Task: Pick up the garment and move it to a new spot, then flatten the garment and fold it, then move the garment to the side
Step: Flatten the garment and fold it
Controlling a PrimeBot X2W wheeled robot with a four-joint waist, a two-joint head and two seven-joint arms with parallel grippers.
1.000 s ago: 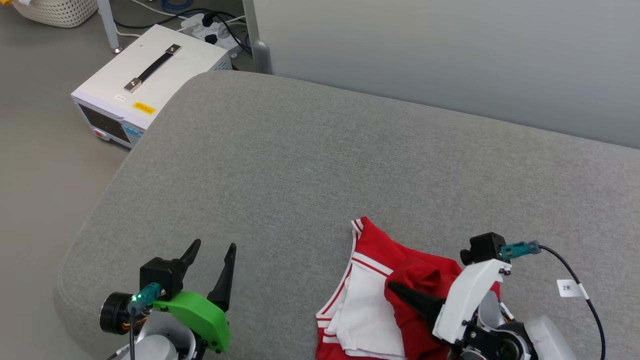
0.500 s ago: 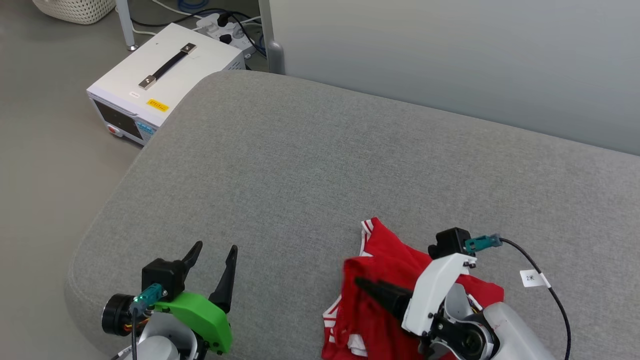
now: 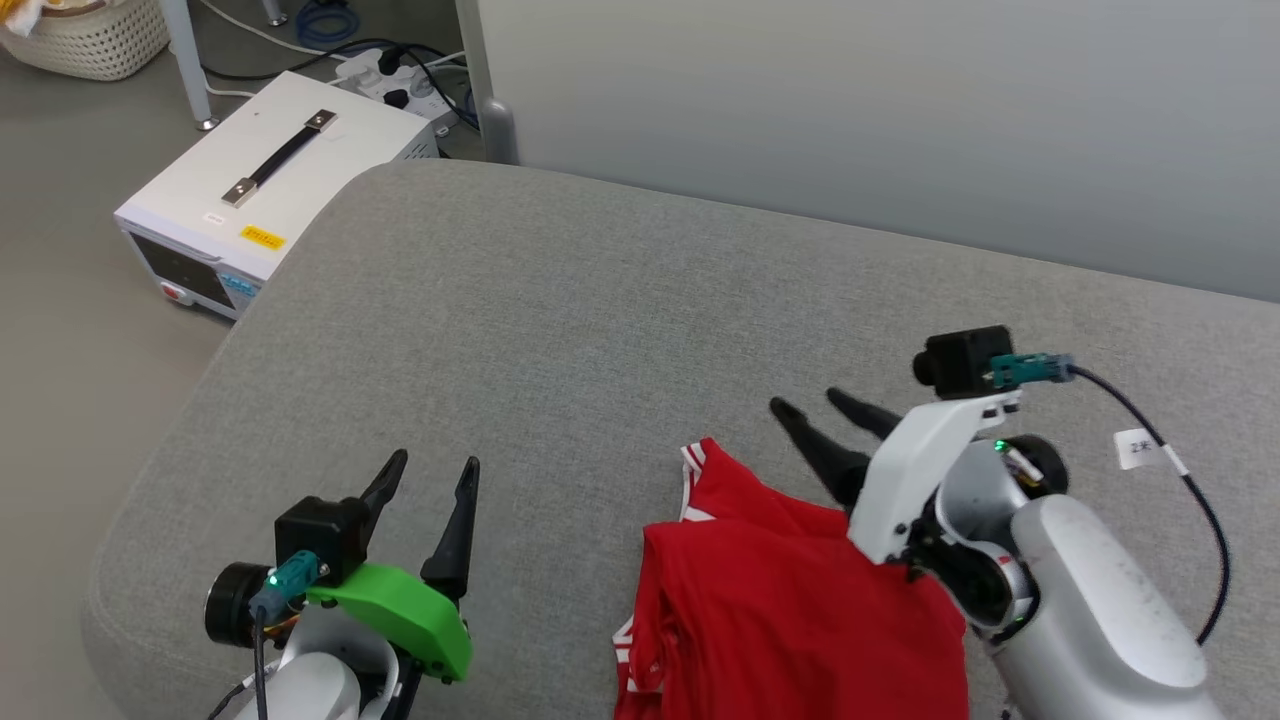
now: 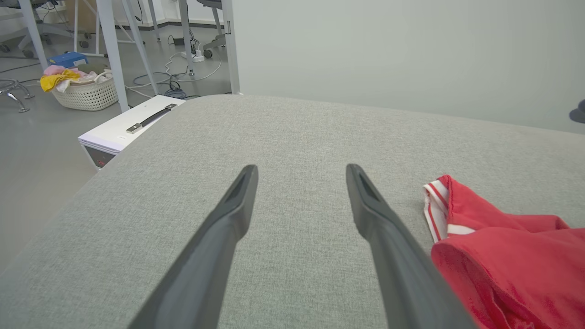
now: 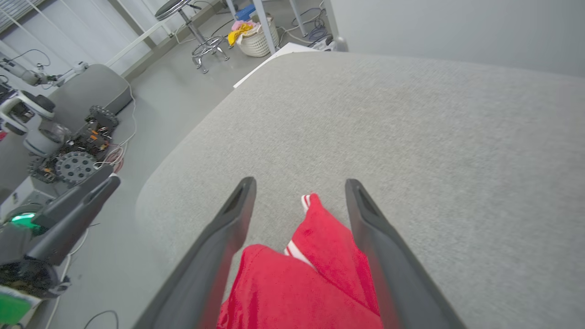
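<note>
While the garment (image 3: 790,610) lies rumpled, the cable tag (image 3: 1138,448) is illegible.

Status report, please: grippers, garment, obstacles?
Left gripper open, empty. Right gripper open, empty, above garment. It lies bunched on grey cushion. Nothing blocking.

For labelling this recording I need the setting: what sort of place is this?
Probably a robotics lab or workshop, not a home: a white instrument box with a carry handle and a power strip sit on the floor beside the grey upholstered cushion, and toothed wheels lie nearby.
</note>
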